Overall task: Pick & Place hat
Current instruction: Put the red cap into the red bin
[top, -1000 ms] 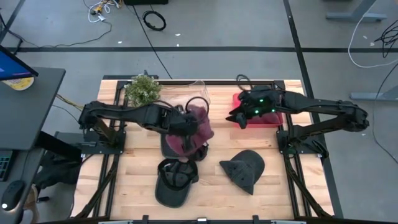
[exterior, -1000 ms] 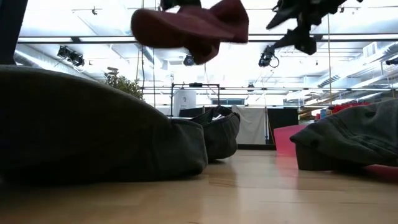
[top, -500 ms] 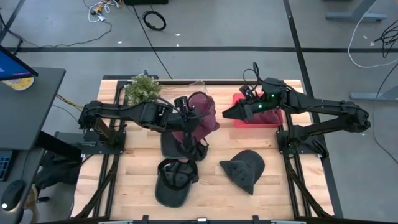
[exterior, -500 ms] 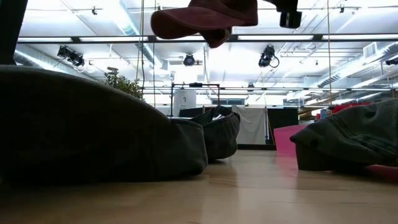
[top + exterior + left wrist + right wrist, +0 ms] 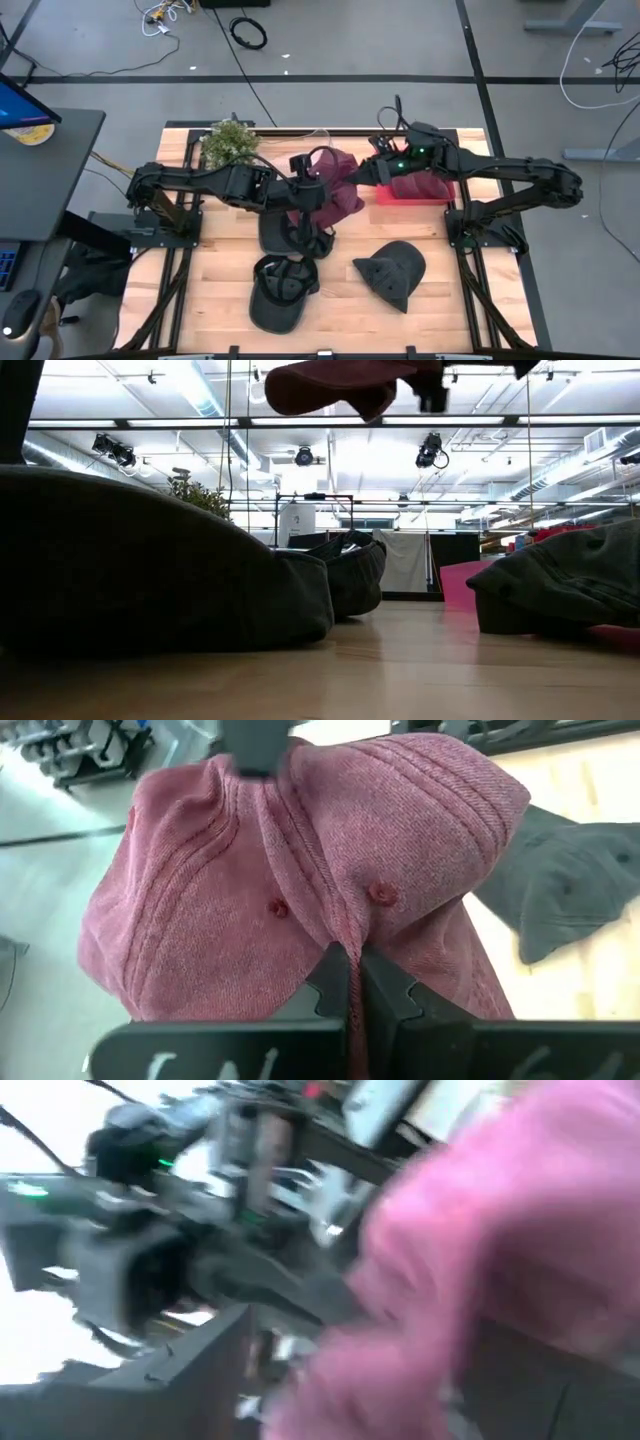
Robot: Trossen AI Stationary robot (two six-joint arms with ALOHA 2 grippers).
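Observation:
A maroon cap point(image 5: 335, 190) hangs in the air over the middle of the table, held up by my left gripper point(image 5: 303, 193). In the left wrist view the cap's crown point(image 5: 300, 870) fills the picture, with my left gripper point(image 5: 352, 975) shut on it. The low view shows the cap point(image 5: 340, 382) high above the table top. My right gripper point(image 5: 368, 172) has come in from the right and stands at the cap's right edge. Its wrist view shows the blurred pink cloth point(image 5: 500, 1230) close up and my left arm beside it. My left gripper pinches a raised fold of the crown point(image 5: 345, 935) between its two fingers, just below the two eyelets. The cap is lifted clear of the table. The cloth runs in creases away from the fingers toward the cap's far side.
Three dark caps lie on the table: one under the left gripper point(image 5: 290, 238), one near the front edge point(image 5: 283, 292), one to the right point(image 5: 392, 270). A red tray point(image 5: 420, 188) sits under the right arm. A small plant point(image 5: 230, 143) stands at the far left corner.
My left gripper has carried the maroon cap upward and a little toward the table's right and far edge. My right gripper has moved toward the table's left, from over the red tray up to the cap's edge.

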